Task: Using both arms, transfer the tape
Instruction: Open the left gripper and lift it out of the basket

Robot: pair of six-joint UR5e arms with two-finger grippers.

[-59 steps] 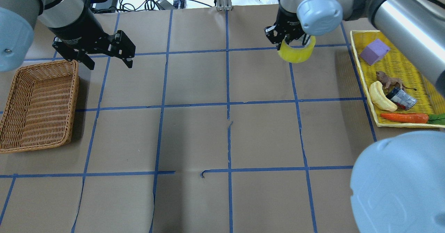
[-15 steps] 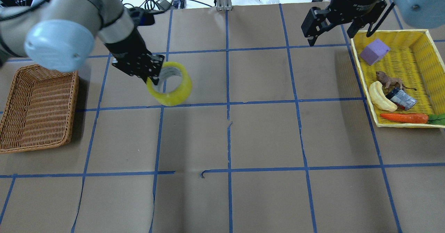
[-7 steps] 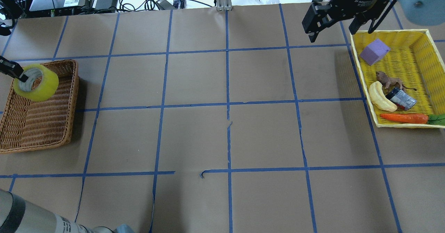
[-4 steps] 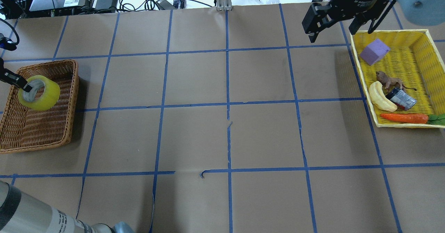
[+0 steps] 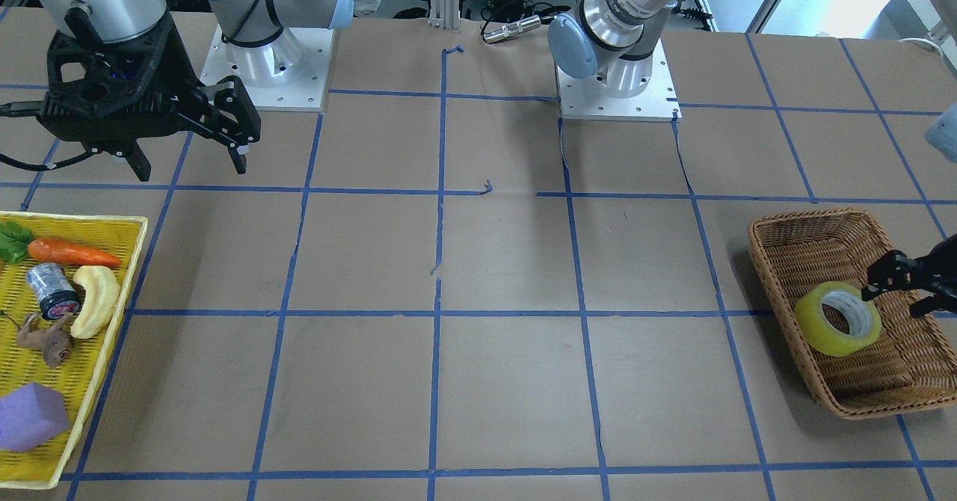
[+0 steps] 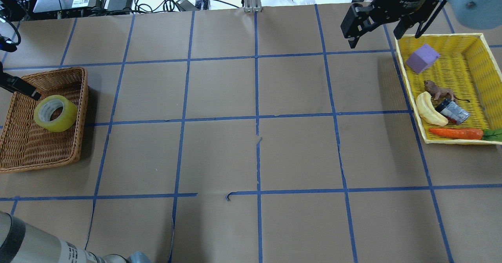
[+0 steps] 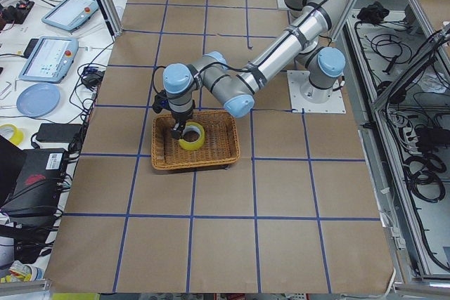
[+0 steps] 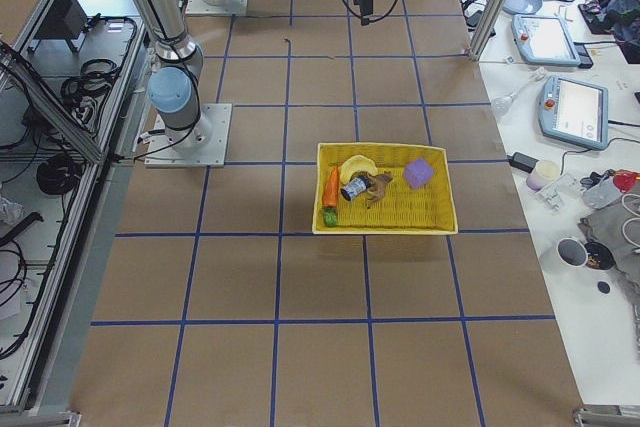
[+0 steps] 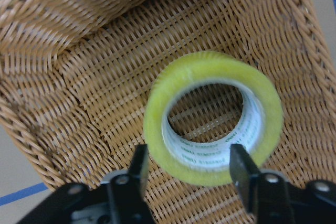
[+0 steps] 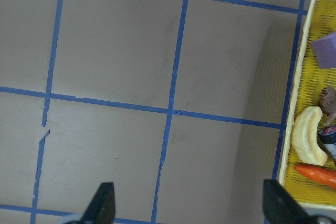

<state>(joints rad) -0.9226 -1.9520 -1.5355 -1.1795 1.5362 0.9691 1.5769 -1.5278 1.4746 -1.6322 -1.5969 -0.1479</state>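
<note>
Now the tape [image 6: 55,113] lies in the basket [image 6: 23,157], hole up, slightly tilted. The left gripper [image 9: 188,153] is spread just above it, and the right gripper [image 5: 191,166] is spread and empty.

My left gripper [image 9: 188,153] hangs spread over the wicker basket [image 6: 81,98]: woven walls rise around it, the tape [image 6: 55,113] lies just beneath my fingers, and upward is free. My right gripper [image 10: 189,190], spread above the table [image 6: 255,157], has the yellow tray [image 6: 399,70] just beside it, with room toward the middle
</note>
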